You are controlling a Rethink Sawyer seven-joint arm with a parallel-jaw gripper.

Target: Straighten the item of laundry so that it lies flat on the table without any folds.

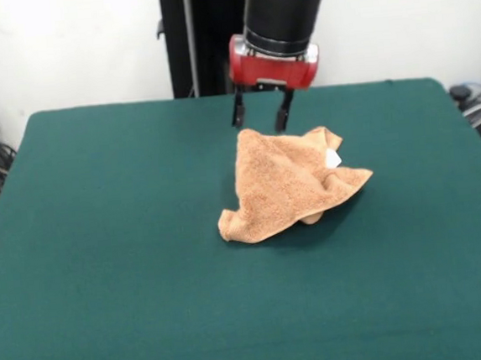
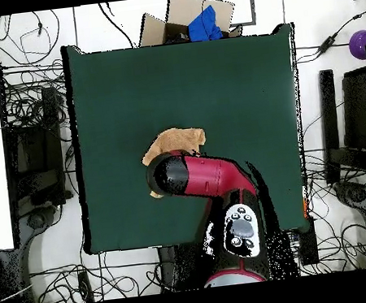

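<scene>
The orange-tan terry towel (image 1: 287, 182) lies crumpled and folded near the middle of the dark green table (image 1: 111, 242), with its small white tag (image 1: 332, 158) showing on its right side. My gripper (image 1: 260, 116) hangs open and empty just above the towel's far peak, its two black fingers (image 1: 238, 111) apart. In the overhead view the red and black arm (image 2: 193, 177) covers most of the towel (image 2: 175, 141), and the gripper itself is hidden under the arm.
The black pedestal (image 1: 190, 37) stands behind the table's far edge. In the overhead view a cardboard box with a blue item (image 2: 204, 21) sits beyond the table, and cables and equipment (image 2: 36, 158) lie on the floor around it.
</scene>
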